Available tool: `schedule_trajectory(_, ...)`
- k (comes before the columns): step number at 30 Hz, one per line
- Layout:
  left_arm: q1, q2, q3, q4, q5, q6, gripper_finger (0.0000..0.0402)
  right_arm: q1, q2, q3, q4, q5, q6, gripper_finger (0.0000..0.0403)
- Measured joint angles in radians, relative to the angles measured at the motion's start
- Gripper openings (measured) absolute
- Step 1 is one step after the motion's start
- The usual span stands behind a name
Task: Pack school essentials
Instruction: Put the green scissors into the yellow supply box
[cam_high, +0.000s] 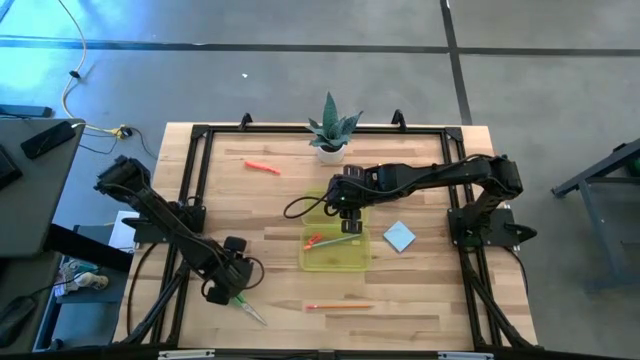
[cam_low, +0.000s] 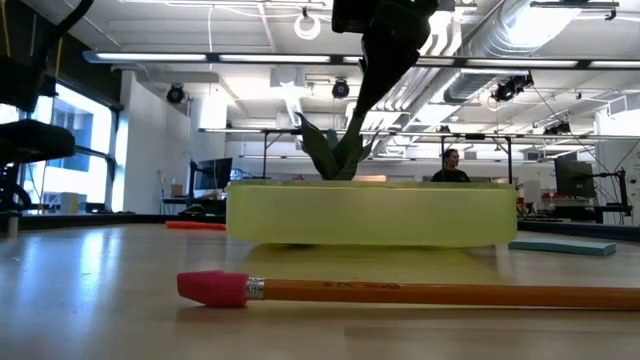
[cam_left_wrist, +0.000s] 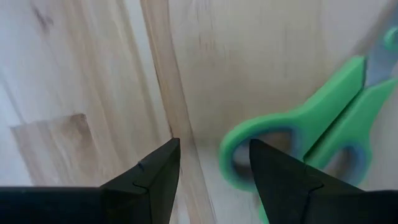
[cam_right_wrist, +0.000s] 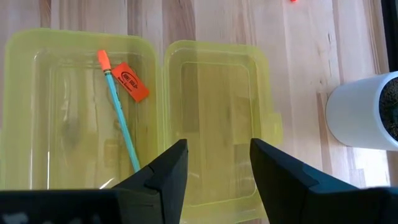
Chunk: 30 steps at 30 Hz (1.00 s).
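On the wooden table (cam_high: 420, 290), a yellow-green case (cam_high: 334, 240) lies open, holding a teal pencil (cam_right_wrist: 122, 127) and an orange eraser (cam_right_wrist: 132, 81). The right gripper (cam_right_wrist: 217, 168) hovers above it, fingers apart and empty. Near the table's front-left, the left gripper (cam_left_wrist: 211, 174), fingers apart, hangs over the green-handled scissors (cam_left_wrist: 311, 134). They look light, stiff and slick; their handle loops seem the surest hold.

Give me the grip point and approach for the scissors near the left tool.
Take the scissors by the loops of the green handles, coming straight down. They lie flat on the table, so only a top-down pinch works. The left tool is open above the table, beside the handle loops.
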<state>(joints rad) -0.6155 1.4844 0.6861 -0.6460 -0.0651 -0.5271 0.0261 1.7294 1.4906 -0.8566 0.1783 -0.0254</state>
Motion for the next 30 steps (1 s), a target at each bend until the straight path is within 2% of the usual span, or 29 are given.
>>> schedule_trajectory(10,0.000,0.065,0.008,0.000,0.017,0.002,0.0170,0.000,0.000,0.000,-0.005,0.000,0.000,0.0165)
schedule_trajectory(24,-0.001,0.063,0.004,0.032,0.029,-0.061,0.0021,0.000,-0.057,0.000,-0.081,0.094,0.018,0.0165)
schedule_trajectory(27,-0.001,0.063,0.004,0.034,0.027,-0.107,0.0009,0.000,-0.094,0.000,-0.104,0.124,0.022,0.0165)
schedule_trajectory(30,-0.001,0.063,0.004,0.036,0.023,-0.174,0.0013,0.000,-0.129,0.000,-0.114,0.141,0.020,0.0165)
